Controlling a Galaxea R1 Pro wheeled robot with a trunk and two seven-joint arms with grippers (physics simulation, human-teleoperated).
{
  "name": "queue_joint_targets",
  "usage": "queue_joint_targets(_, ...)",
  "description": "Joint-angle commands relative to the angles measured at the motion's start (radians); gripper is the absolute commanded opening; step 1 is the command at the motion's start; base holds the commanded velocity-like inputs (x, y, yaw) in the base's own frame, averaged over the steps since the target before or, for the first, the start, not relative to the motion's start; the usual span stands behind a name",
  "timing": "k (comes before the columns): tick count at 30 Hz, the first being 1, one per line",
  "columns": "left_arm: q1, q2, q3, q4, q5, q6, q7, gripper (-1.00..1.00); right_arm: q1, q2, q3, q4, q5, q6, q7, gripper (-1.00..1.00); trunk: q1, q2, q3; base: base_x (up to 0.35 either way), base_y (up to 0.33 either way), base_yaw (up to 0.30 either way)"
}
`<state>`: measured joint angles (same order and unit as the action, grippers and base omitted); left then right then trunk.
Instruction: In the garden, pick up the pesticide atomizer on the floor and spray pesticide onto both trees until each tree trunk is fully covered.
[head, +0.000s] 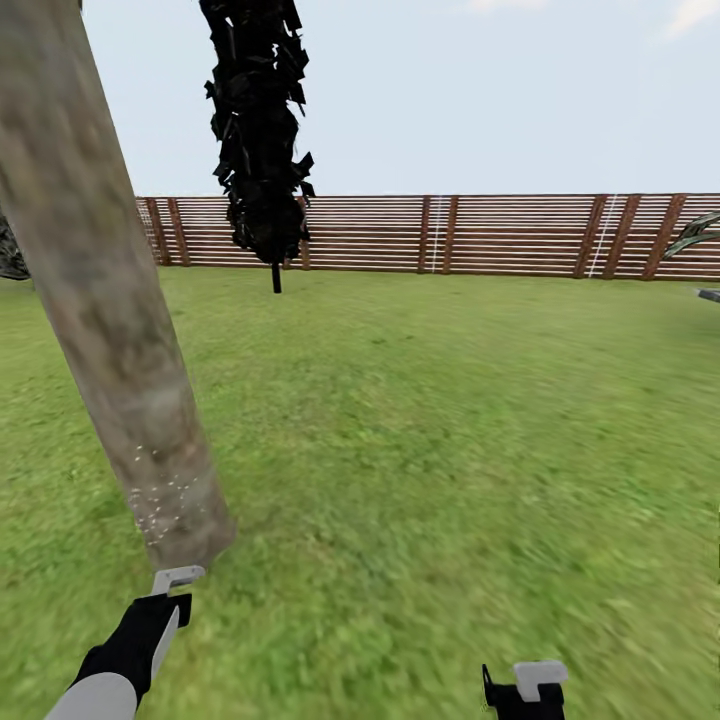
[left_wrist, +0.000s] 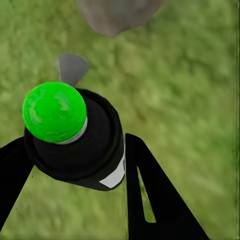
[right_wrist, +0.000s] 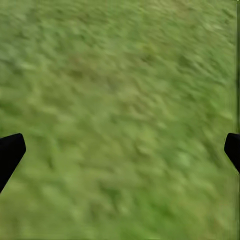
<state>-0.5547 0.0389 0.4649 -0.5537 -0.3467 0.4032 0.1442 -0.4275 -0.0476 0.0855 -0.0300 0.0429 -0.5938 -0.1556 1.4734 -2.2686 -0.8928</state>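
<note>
setting: green lawn (head: 430, 450) runs out to a reddish slat fence (head: 500, 235) under a pale sky; you stand right at the foot of one tree.
target: tree trunk (head: 110, 330), a thick mottled grey-tan column leaning up and away toward the head view's upper left, its base just ahead of your left arm.
what you hold: pesticide atomizer (left_wrist: 80, 137), a dark bottle with a white band; its cap reads bright green in the left wrist view, not red.
left gripper (left_wrist: 75, 165): your two black fingers are clamped on the bottle's sides, one on each flank.
key relation: the trunk base lies just beyond the bottle's top, straight ahead of your left gripper and near it but not touching; the bottle's long axis points roughly at that base.
spray marks: a faint scatter of pale specks sits low on the trunk; higher bark looks bare, so you likely need to work upward.
right gripper (right_wrist: 120, 150): spread wide with nothing between the tips, over grass; it is the farther arm from the trunk.
second tree (head: 262, 130): dark jagged foliage on a thin dark stem stands well apart near the fence; you cannot tell whether it is the other task tree.
in the way: nothing lies between your bottle and the trunk.
</note>
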Motion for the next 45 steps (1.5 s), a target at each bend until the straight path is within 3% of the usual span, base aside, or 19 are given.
queue_joint_targets(1, -0.001, -0.001, 0.002, -0.002, -0.004, 0.005, 0.000, -1.00, -0.001, 0.000, 0.008, 0.000, 0.005, 0.000, -0.010, 1.00, 0.000, 0.000, -0.001, 0.143, -0.262, 0.002)
queue_joint_targets(12, -0.001, -0.002, 0.003, -0.001, -0.003, 0.005, 0.000, -1.00, -0.001, 0.000, 0.008, 0.000, 0.005, 0.000, -0.010, 1.00, 0.000, 0.000, -0.001, 0.149, -0.262, 0.018)
queue_joint_targets(24, -0.001, 0.001, 0.009, -0.008, -0.003, 0.005, 0.001, -1.00, -0.001, 0.000, 0.008, 0.001, 0.005, 0.000, -0.010, 1.00, 0.000, 0.000, -0.001, 0.150, -0.262, 0.262)
queue_joint_targets(29, -0.001, 0.015, 0.020, -0.012, 0.010, 0.005, 0.002, -1.00, -0.001, 0.000, 0.008, 0.001, 0.005, 0.000, -0.010, 1.00, 0.000, 0.000, -0.001, 0.135, -0.262, 0.278)
queue_joint_targets(38, -0.001, 0.007, 0.027, -0.013, 0.017, 0.004, 0.000, -1.00, -0.001, 0.000, 0.008, 0.000, 0.005, -0.001, -0.010, 1.00, 0.000, 0.000, -0.001, 0.123, -0.262, 0.273)
queue_joint_targets(45, -0.001, 0.004, 0.028, -0.014, 0.017, 0.003, 0.001, -1.00, -0.001, -0.001, 0.008, 0.001, 0.005, -0.001, -0.010, 1.00, 0.000, 0.000, -0.001, 0.154, -0.258, 0.037)
